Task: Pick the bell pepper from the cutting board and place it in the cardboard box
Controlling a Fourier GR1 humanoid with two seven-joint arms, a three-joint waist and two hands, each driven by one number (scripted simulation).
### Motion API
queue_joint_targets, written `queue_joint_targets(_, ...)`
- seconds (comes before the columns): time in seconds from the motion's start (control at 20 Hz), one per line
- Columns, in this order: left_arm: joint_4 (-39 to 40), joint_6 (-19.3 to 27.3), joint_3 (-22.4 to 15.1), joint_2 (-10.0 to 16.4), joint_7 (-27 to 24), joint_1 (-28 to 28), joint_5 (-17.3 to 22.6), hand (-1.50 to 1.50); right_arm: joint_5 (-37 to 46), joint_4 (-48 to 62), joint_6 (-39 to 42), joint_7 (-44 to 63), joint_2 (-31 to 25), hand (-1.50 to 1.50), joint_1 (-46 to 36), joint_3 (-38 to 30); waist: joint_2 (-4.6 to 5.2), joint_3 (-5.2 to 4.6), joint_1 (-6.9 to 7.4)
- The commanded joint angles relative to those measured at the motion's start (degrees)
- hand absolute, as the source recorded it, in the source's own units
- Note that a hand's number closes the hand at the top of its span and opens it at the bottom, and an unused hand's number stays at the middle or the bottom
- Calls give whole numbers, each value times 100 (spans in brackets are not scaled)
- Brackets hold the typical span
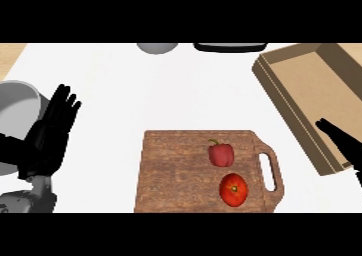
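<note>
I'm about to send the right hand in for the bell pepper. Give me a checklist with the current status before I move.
1. Bell pepper lies on the cutting board, untouched: ok.
2. Right hand open, holding nothing: ok.
3. Tomato sits close to the pepper but apart from it: ok, mind it.
4. Cardboard box open side up, at the right: ok.
5. Left hand open, resting at the left, off the board: ok.
6. Right hand's height above the box wall: cannot tell.
</note>
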Motion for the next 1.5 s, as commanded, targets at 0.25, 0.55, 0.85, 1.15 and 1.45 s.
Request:
queue_joint_targets(0.25, 16, -124, 39, -179, -81, 56, -140, 0, 141, -551, 947, 2466, 1167, -150, -1764, 1204, 3, 17, 19)
queue_joint_targets(0.55, -371, 210, -188, -453, 196, 123, -562, 0, 1039, 120, 1079, 2845, 1878, -150, -2092, 1758, -3, 21, 14)
queue_joint_targets(0.85, 367, -334, 331, -354, -2, -237, -326, 0, 1365, 510, 856, 2303, 2342, -150, -1539, 1771, 4, 23, -32)
queue_joint_targets(1.15, 152, -509, 481, -411, -79, 100, -349, 0, 1821, 1488, 750, 2006, 2857, -150, -1902, 1708, 5, 22, -4)
queue_joint_targets(1.45, -85, -393, 596, -492, 453, -190, -485, 0, 2328, 1194, 863, 2061, 3165, -150, -1733, 1784, 1, 23, -23)
